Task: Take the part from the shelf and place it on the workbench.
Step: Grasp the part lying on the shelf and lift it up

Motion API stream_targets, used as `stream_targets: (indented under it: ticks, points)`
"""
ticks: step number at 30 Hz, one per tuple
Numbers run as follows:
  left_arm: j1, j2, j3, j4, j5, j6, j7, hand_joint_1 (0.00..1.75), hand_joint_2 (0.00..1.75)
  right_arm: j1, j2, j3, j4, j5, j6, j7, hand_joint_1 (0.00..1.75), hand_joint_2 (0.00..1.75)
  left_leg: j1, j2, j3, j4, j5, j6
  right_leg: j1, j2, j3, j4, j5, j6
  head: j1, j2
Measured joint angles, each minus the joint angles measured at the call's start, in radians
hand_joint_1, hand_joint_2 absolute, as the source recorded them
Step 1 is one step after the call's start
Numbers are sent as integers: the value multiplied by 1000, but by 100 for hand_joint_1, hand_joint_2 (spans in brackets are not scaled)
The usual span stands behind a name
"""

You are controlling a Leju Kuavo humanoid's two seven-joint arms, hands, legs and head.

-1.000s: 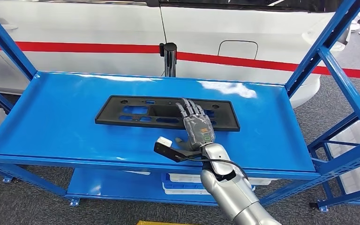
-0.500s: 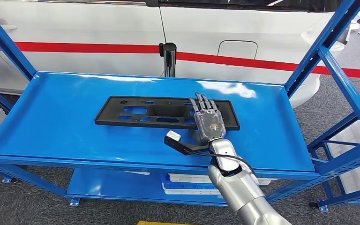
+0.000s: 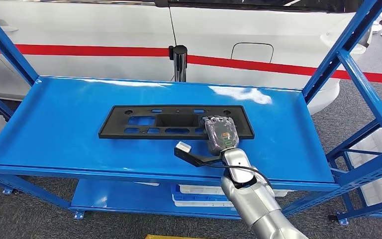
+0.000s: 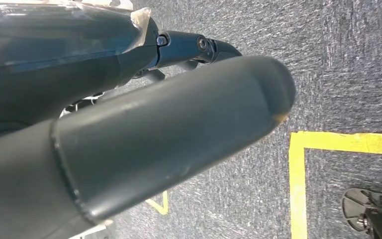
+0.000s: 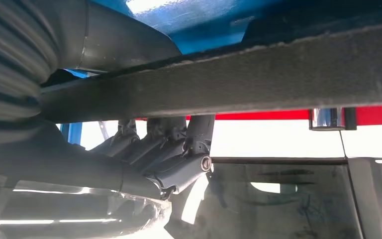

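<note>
The part is a long, flat black plastic plate (image 3: 154,121) with several cut-outs, lying across the middle of the blue top shelf (image 3: 69,124). My right hand (image 3: 220,133) is at the plate's right end, with its fingers curled over the near edge. In the right wrist view the plate's edge (image 5: 278,79) runs between the grey thumb and the darker fingers (image 5: 169,149), so the hand grips it. My left hand (image 4: 144,129) hangs over grey carpet with its thumb and fingers stretched out, holding nothing.
Blue uprights (image 3: 348,45) frame the shelf on both sides. A black post (image 3: 180,62) stands behind it, holding a red barrier belt in front of a white vehicle. White and blue boxes (image 3: 199,194) sit on the lower shelf. Yellow tape (image 4: 298,184) marks the floor.
My right hand slid to the right along the plate, then curled its outstretched fingers down over the edge. The plate's left end has shifted slightly.
</note>
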Motion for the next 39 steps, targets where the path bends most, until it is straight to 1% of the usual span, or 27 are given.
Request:
stream_targets:
  ticks: [6, 14, 16, 18, 20, 23, 25, 29, 31, 33, 36, 39]
  points:
    - [0, -1, 17, 0, 0, 1, -32, 0, 0, 12, 0, 1, -10, 5, -12, -11, 175, 175, 0, 0, 0, 0, 0, 0, 0, 0, 0, 0, 0, 0, 0, 0]
    - [0, -1, 21, 0, 0, 1, -41, 0, 0, 24, 0, 2, -26, 6, -12, -12, 175, 175, 0, 0, 0, 0, -1, -1, 0, 0, 0, 0, 0, 0, 0, 0]
    - [0, -2, 23, 0, 0, 1, -65, 0, 0, 29, 0, 2, -34, -15, -10, -25, 175, 175, 0, 0, 0, 0, -1, -1, 0, 0, 0, 0, 0, 0, 0, 0]
    - [0, -3, 29, 0, -2, 0, -125, 0, 0, 42, -1, 0, -57, -90, 2, -65, 175, 175, 0, 0, 0, 0, -1, -1, 0, 0, 0, 0, 0, 0, 0, 0]
    - [0, -3, 35, 0, -8, 6, -225, 0, 0, 61, -2, -2, -101, -201, 26, -121, 175, 175, 0, 0, 0, 0, -1, -1, 0, 0, -1, 0, 0, 0, 0, 0]
    - [-3, -4, 44, -1, -11, 49, -365, 0, 0, 97, -11, -7, -206, -334, 49, -186, 175, 175, 0, 0, 0, 0, -1, -1, 0, 0, -1, 0, 0, 0, 0, 0]
    - [-4, -4, 57, -3, 3, 58, -436, 0, 0, 125, -23, -8, -297, -362, 47, -208, 175, 175, 0, 0, -1, 0, -1, -1, 0, 0, -1, 0, -1, 0, 0, 0]
    - [-9, -5, 91, -12, 27, 33, -581, 0, 0, 168, -61, -7, -516, -358, 31, -230, 175, 175, 0, 0, -1, 0, -1, -1, 0, 0, -1, 0, -1, 0, 0, 0]
    - [-16, -6, 100, -15, 23, 27, -613, 0, 0, 177, -85, -7, -630, -357, 20, -232, 175, 175, 0, 0, -1, 0, -1, -1, 0, 0, -1, 0, -1, 0, 0, 0]
    - [-22, -7, 108, -17, 22, 8, -620, 0, 0, 179, -109, -8, -724, -357, 12, -231, 175, 175, 0, 0, -1, 0, -1, -1, 0, 0, -1, 0, -1, 0, 0, 0]
    - [-24, -11, 125, -17, 37, -47, -624, 0, 0, 179, -141, -12, -833, -350, 7, -220, 175, 175, 0, 0, -1, 0, -1, -2, 0, 0, -1, 0, -1, 0, 0, 0]
    - [-23, -15, 139, -17, 39, -86, -624, 0, 131, 183, -173, -20, -918, -348, 3, -206, 175, 175, 0, 0, -1, 0, -1, -2, 0, 0, -1, 0, -1, 0, 0, 0]
